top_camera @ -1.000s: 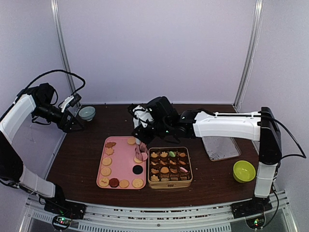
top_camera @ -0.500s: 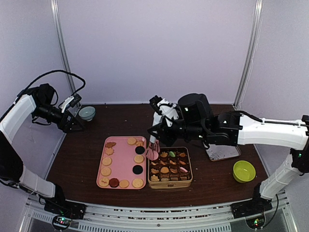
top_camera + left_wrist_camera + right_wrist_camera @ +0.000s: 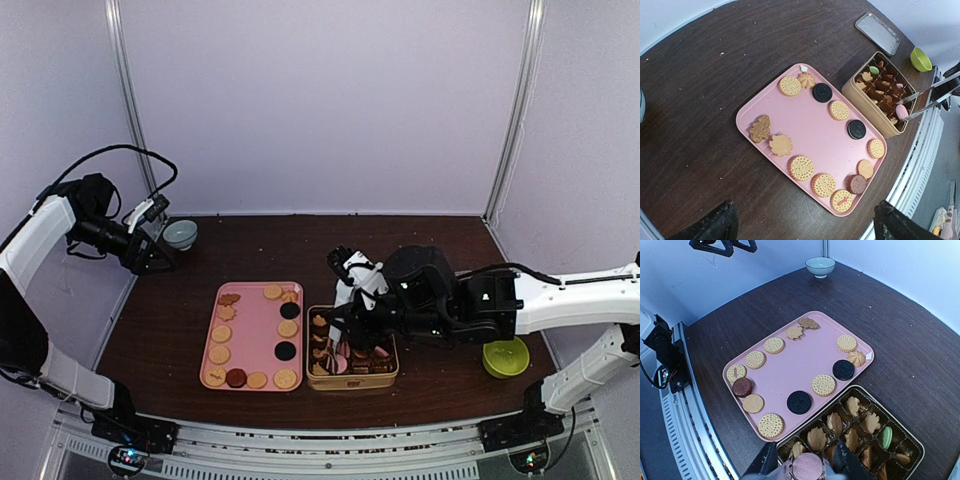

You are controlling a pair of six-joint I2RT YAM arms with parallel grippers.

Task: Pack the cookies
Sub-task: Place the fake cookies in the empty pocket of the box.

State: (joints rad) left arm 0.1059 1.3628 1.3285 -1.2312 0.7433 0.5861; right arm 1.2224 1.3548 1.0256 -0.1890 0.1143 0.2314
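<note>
Worked over a dark table (image 3: 160, 330), with bare wood open toward 12 o'clock and along the near edge. Stretched the right arm (image 3: 580, 295) in low from 3 o'clock, wrist bent down above the tin box (image 3: 352, 385). Held the left arm (image 3: 40, 225) raised at 9 o'clock, well apart, near a pale bowl (image 3: 180, 234). Showed the left gripper (image 3: 152, 250) with jaws spread wide. Clamped the right gripper (image 3: 352, 300) on metal tongs (image 3: 930, 95), pinching a pink cookie (image 3: 807, 466) over the box's near-left corner. Found other cookies (image 3: 823, 384) ringing the pink tray (image 3: 252, 335) just beside the box, at its 9 o'clock, and more filling the box's compartments. Caught both tong blades clearly only from the left wrist.
</note>
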